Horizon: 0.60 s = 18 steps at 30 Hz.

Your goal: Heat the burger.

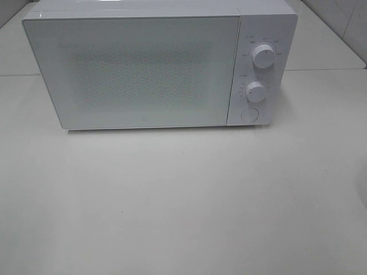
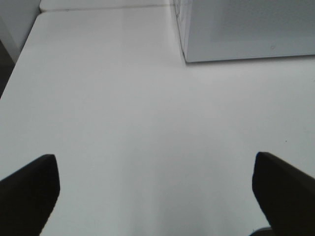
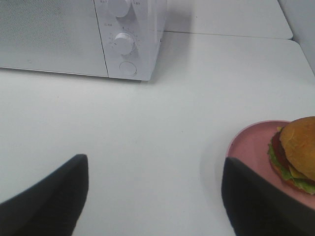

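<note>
A white table (image 1: 183,200) carries a white microwave (image 1: 143,63), its door closed, near a tiled wall. The left gripper (image 2: 155,191) hovers over bare tabletop, jaws wide and empty. The right gripper (image 3: 152,196) is also open, holding nothing; the burger (image 3: 295,152) sits on a pink plate (image 3: 251,147) just beside one finger.
</note>
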Each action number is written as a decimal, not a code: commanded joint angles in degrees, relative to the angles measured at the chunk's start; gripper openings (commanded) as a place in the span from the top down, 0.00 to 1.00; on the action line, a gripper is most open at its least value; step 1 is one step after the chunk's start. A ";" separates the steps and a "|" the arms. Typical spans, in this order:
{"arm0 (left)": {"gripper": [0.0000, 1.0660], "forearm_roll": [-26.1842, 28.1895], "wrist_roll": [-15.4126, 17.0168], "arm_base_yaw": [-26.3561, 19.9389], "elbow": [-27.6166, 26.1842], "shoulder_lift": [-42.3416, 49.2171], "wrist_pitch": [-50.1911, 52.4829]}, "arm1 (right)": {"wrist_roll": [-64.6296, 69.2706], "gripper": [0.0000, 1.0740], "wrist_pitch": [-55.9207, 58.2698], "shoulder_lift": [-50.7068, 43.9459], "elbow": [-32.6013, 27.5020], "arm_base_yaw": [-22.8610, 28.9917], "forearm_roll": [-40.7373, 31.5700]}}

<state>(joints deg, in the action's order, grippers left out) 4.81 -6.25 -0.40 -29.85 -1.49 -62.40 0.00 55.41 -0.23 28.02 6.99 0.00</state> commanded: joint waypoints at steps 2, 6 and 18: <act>0.04 0.46 2.41 0.92 0.17 2.92 0.92 | -0.34 0.31 -0.29 -1.66 -0.06 -0.40 0.00; 0.04 0.11 3.78 0.74 0.17 3.15 0.92 | 0.00 0.31 -0.29 -1.55 -0.06 -0.40 0.00; 0.04 -0.29 3.50 0.74 0.17 3.09 0.97 | -0.34 0.31 -0.29 -1.49 -0.06 -0.40 0.00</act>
<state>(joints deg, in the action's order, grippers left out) 4.64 -2.98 0.11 -29.85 0.29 -62.45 0.00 55.41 -0.23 28.02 6.99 0.00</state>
